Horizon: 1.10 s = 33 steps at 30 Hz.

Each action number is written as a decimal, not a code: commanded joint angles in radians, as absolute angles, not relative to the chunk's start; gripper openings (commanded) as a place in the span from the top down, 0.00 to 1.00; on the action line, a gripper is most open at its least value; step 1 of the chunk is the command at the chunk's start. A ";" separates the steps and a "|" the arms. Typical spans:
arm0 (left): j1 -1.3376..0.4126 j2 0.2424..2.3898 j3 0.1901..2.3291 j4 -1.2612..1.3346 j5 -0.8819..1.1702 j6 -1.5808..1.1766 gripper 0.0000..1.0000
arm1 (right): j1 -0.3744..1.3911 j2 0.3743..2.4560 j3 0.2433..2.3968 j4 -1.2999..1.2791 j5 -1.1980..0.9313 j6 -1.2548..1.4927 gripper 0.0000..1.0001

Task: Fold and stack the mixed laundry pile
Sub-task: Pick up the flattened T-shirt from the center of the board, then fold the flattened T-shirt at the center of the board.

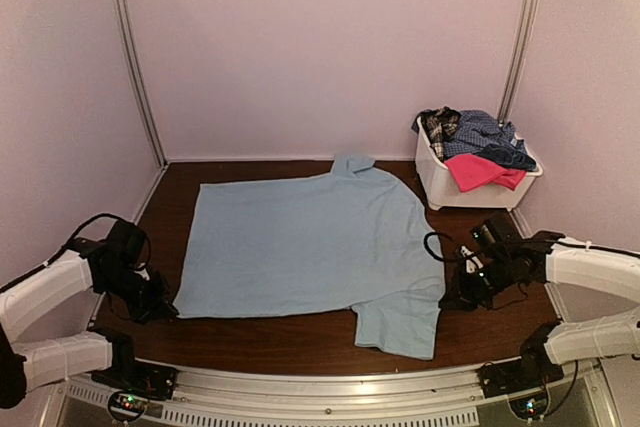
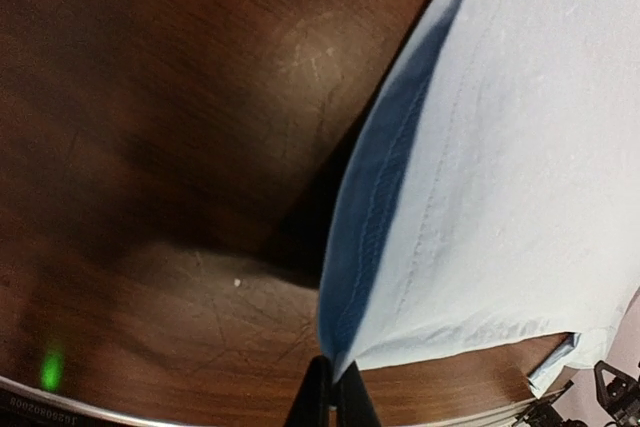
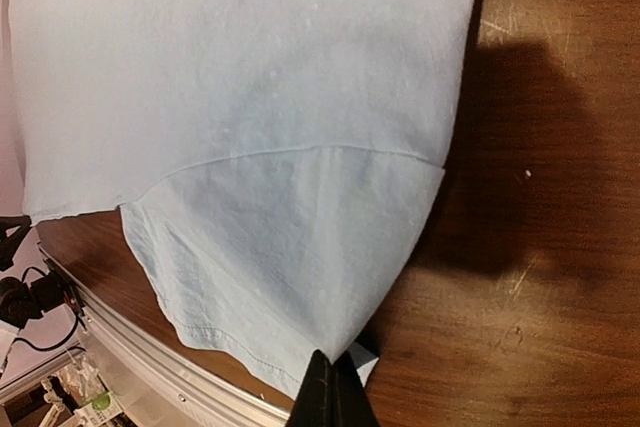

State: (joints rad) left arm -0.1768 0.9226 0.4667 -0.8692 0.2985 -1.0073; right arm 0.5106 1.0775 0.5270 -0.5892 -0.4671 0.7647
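Across the table (image 1: 300, 345) lies the T-shirt (image 1: 310, 242), hem leftward, clamped by left gripper (image 2: 331, 379) and right gripper (image 3: 330, 375).

Bare table (image 1: 290, 342) strip along near edge, light blue T-shirt (image 1: 300, 242) covering the middle; white basket (image 1: 455, 192) (heaped) filling far-right corner

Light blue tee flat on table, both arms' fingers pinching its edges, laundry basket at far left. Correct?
No: the white basket stands at the far right, as the top external view shows. The rest holds: the light blue T-shirt lies flat, with the left fingers and right fingers pinching its edges.
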 commanded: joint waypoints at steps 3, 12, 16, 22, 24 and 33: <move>-0.175 0.871 0.567 -0.977 0.294 -1.053 1.00 | 0.515 0.997 0.552 -0.627 -0.504 0.811 1.00; -0.162 1.025 0.732 -0.945 0.259 -1.002 1.00 | 0.458 1.134 0.706 -0.646 -0.453 0.730 1.00; -0.134 1.083 0.779 -0.913 0.254 -0.978 1.00 | 0.406 1.205 0.768 -0.654 -0.460 0.684 1.00; -0.108 1.183 0.831 -0.852 0.263 -0.937 1.00 | 0.370 1.318 0.881 -0.646 -0.471 0.640 1.00; -0.098 1.213 0.849 -0.842 0.261 -0.922 1.00 | 0.358 1.353 0.915 -0.643 -0.472 0.628 1.00; -0.045 1.333 0.905 -0.796 0.274 -0.865 1.00 | 0.317 1.504 1.052 -0.644 -0.484 0.578 1.00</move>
